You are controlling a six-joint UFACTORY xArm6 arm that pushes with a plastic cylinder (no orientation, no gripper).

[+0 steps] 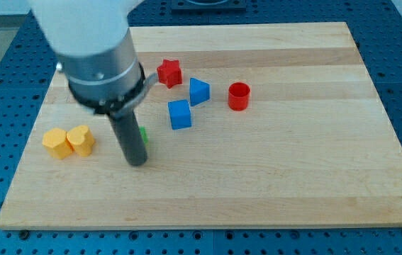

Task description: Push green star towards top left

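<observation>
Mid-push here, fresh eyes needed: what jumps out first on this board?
The bulky grey arm housing fills the view's top left, its dark rod dropping to my tip, which hides nearly all of the green star; only a green sliver shows at the rod's right edge. Right of it cluster a red star, two blue blocks and a red cylinder; two yellow blocks touch at the view's left.

Bright, even light — soft shadows, arm housing blurred.
</observation>
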